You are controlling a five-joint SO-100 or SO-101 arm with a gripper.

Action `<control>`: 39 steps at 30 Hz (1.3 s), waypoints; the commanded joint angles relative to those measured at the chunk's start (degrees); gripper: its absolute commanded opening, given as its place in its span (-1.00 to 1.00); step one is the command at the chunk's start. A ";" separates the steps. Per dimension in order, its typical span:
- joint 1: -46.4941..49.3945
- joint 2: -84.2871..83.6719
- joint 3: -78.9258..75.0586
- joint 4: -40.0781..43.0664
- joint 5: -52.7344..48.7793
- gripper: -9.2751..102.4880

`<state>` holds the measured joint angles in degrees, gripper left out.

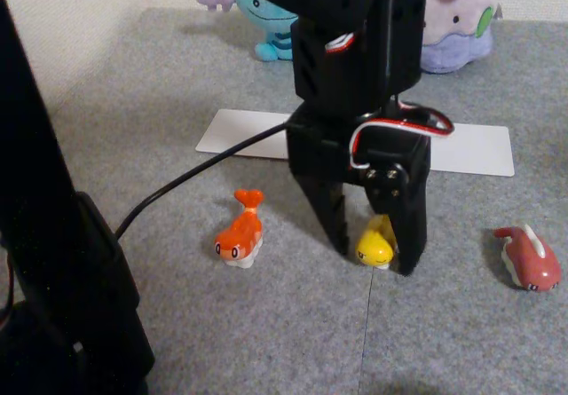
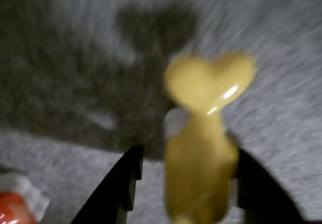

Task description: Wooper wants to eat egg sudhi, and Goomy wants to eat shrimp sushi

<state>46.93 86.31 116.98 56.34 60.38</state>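
Now the gripper [image 1: 373, 260] is open around the egg sushi [image 1: 375, 248], ready to grab it. Next it should squeeze shut, lift, and carry it to Wooper [image 1: 266, 18].

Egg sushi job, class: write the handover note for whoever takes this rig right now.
Gripper: open, fingers straddling the yellow egg sushi on the carpet; not closed on it yet.
Shrimp sushi: on the carpet, left of the gripper in the other view, untouched.
Wooper and Goomy: at the back, beyond the white sheet.
Done: nothing delivered.
Left: close, carry egg to Wooper; then shrimp to Goomy.
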 commanded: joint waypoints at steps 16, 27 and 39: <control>-18.54 11.60 -4.75 6.42 15.82 -0.77; -36.39 -2.81 -32.96 13.36 29.27 -0.77; -37.18 -20.13 -38.50 9.84 29.97 -0.75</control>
<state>9.93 66.09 81.39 67.24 90.09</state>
